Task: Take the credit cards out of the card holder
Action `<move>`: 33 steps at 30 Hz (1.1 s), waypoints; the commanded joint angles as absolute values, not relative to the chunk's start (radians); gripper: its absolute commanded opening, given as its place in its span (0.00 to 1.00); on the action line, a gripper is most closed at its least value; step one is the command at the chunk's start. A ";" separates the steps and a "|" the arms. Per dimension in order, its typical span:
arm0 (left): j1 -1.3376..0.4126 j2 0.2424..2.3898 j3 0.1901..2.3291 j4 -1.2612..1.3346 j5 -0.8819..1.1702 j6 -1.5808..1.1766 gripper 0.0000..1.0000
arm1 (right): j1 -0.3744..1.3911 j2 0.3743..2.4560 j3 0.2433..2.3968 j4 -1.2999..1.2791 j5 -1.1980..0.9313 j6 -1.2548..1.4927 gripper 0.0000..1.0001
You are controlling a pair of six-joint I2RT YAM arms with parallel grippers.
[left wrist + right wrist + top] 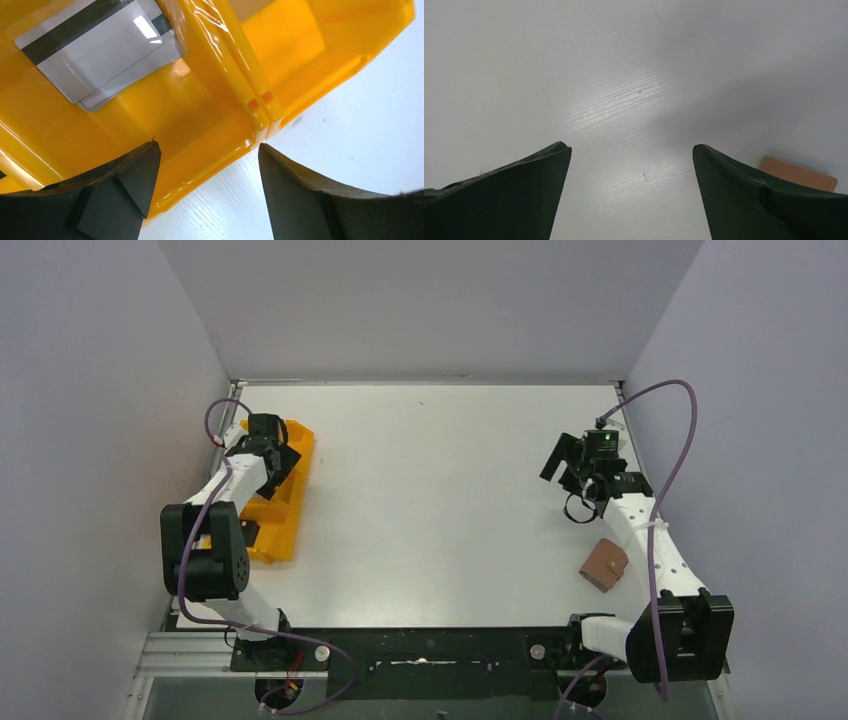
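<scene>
The brown leather card holder (604, 565) lies closed on the table at the near right, beside my right arm; its corner shows in the right wrist view (799, 172). Silvery grey cards (107, 55), one with a dark stripe, lie stacked in a compartment of the orange tray (210, 115). My left gripper (283, 462) is open and empty over the tray's edge (207, 150). My right gripper (562, 462) is open and empty above bare table (631, 147), beyond the card holder. The black and gold-tan cards are partly hidden.
The orange tray (290, 510) lies along the table's left edge under my left arm. Grey walls stand on the left, back and right. Purple cables loop over both arms.
</scene>
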State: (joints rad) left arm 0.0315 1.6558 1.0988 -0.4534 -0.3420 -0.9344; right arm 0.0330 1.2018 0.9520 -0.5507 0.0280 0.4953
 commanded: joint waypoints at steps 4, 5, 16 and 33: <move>0.034 1.563 1.159 -0.391 -0.361 -0.997 0.73 | 0.026 1.220 0.981 -0.518 0.025 0.501 0.98; 0.034 1.573 1.171 -0.398 -0.371 -1.009 0.73 | 0.027 1.222 0.983 -0.518 0.025 0.500 0.98; 0.034 1.781 1.311 -0.478 -0.385 -1.091 0.72 | 0.015 1.232 0.994 -0.526 0.029 0.490 0.98; -0.059 1.849 1.291 -0.451 -0.303 -0.980 0.60 | -0.001 1.279 1.011 -0.549 0.035 0.492 0.98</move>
State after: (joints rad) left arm -0.0124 1.8328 1.2648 -0.4740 -0.3225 -1.0348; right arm 0.0063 1.2797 0.9607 -0.5552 0.0254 0.4942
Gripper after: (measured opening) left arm 0.609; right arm 0.978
